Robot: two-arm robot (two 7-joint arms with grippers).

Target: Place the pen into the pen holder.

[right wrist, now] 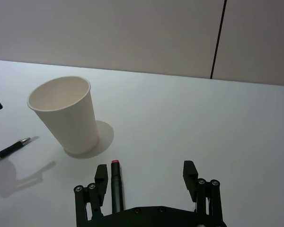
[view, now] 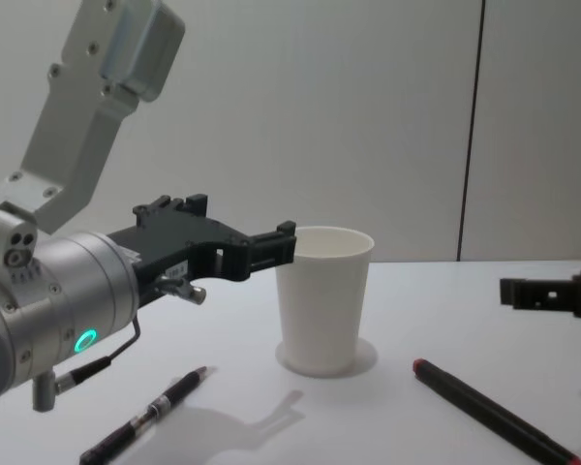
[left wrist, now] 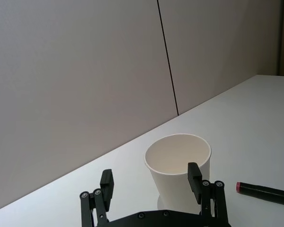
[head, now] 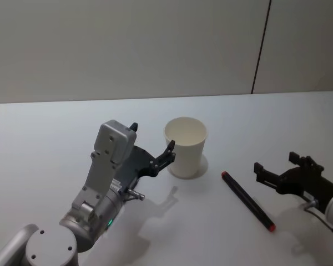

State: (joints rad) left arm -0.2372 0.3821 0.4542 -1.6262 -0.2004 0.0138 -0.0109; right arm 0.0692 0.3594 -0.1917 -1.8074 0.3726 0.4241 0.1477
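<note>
White table [head: 50,138] before a pale wall [head: 127,44].
The left gripper [head: 152,138], spread and empty, is held just at 9 o'clock of the upright pen holder [head: 186,148]; the red-tipped pen [head: 248,201] is laid flat at 7 o'clock of the spread right gripper [head: 276,162].

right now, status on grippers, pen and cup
Left gripper open beside pen holder. Right gripper open near red-tipped pen, flat on table. Holder upright, empty. Second pen lying left of holder.
</note>
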